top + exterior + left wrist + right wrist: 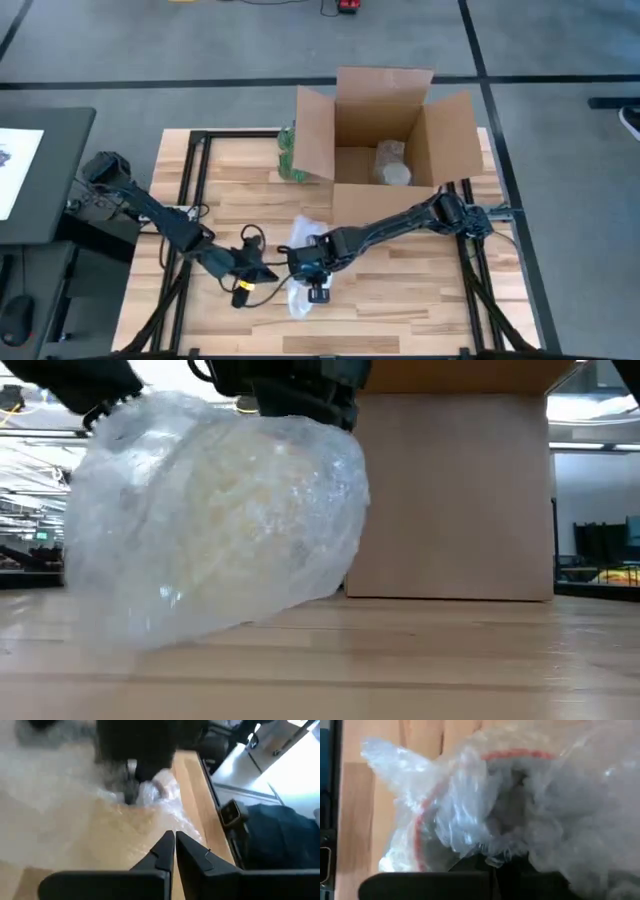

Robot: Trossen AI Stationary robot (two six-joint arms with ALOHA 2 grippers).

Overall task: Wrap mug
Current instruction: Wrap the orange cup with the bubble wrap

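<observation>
A bundle of clear bubble wrap (300,262) (210,510) sits near the table's front middle, tilted in the low view. A pale shape shows through it; the mug itself is hidden inside. The right wrist view shows a red-edged rim (517,755) through the wrap. My right gripper (316,272) is over the bundle, shut on the wrap. My left gripper (174,839) (268,270) is just left of the bundle, fingers shut, tips at the wrap's edge. My right gripper holds the wrap at the bundle's top (300,415), coming from above; the wrap (490,855) itself covers the fingers. The bundle hangs tilted, with its lower left part (150,635) at the tabletop. My left gripper's tips meet a thin edge of wrap (172,822); whether any lies between them I cannot tell.
An open cardboard box (385,135) stands at the table's far middle with a wrapped object (392,165) inside. A green leafy bunch (288,152) is beside the box's left flap. Bare wood (420,290) lies at the front right.
</observation>
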